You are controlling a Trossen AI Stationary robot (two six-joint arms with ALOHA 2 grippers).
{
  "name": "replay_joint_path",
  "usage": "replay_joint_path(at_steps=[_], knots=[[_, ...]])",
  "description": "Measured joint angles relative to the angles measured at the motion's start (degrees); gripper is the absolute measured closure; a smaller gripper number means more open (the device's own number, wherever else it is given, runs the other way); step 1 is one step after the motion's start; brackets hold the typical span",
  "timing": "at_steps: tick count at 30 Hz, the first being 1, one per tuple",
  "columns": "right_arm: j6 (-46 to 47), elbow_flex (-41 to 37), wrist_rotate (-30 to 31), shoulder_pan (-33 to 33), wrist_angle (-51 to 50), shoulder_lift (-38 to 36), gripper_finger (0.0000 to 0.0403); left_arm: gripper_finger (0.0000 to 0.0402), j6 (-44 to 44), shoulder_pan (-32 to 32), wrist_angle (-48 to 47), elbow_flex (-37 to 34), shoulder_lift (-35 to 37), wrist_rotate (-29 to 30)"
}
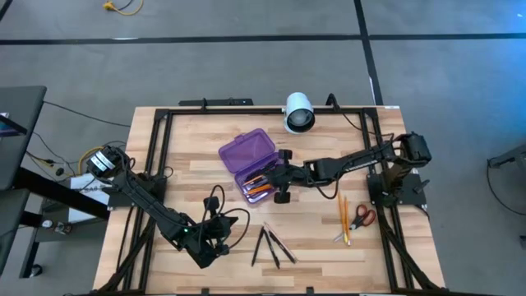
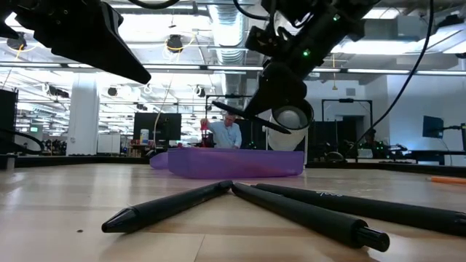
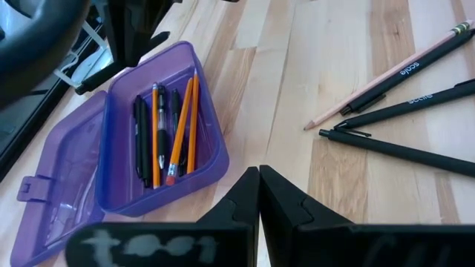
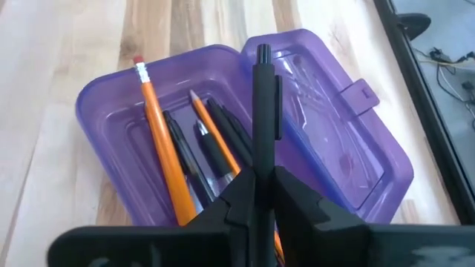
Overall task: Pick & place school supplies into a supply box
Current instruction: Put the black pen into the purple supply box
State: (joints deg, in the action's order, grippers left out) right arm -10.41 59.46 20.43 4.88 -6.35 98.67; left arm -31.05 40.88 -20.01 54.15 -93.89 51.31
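Supply box, purple and translucent, lying open on the wooden surface, directly under the right claw; lid hinged flat beside the tray. Inside the tray: orange pencils and black pens lying lengthwise, one pencil with its eraser end leaning on the rim. Right claw hovering over the tray's near end, fingers pinching a black pen that sticks out forward over the box, above the seam between tray and lid. Grip narrow, fingers close around the pen's barrel, pen not yet resting among the others.

Left claw low over the surface, well apart from the box and toward the front edge, fingers pressed together, gripping nothing. Just beside it, to its right: three loose black pens fanned out on the wood, tips meeting near one point. In the left wrist view, a pale pencil lying alongside those pens.

Farther to the right of the right claw, below its arm: two orange pencils side by side, and small scissors with orange-red handles touching or nearly touching them. White cylindrical camera at the far edge of the surface, beyond the box.
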Motion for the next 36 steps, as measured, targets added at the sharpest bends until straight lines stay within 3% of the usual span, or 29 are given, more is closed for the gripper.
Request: replay_joint_path(at_steps=[15, 19, 26, 36], knots=[[-0.4, 0.0, 0.8, 0.6, 0.4, 0.0, 0.0286, 0.0401, 0.0, 0.0, 0.0, 0.0, 0.0, -0.1], [-0.6, 0.0, 1.5, 3.6, 0.2, 0.0, 0.0278, 0.0401, 0.4, 0.0, 1.9, 0.0, 0.0, -3.4], [-1.2, 0.0, 11.1, 12.7, -3.5, 0.0, 0.0284, 0.0401, 6.7, 0.0, 9.4, 0.0, 0.0, -10.5], [11.2, 0.0, 23.4, 24.0, -11.9, -0.1, 0.0285, 0.0381, 10.4, -1.3, 20.7, 0.0, 0.0, -13.5]])
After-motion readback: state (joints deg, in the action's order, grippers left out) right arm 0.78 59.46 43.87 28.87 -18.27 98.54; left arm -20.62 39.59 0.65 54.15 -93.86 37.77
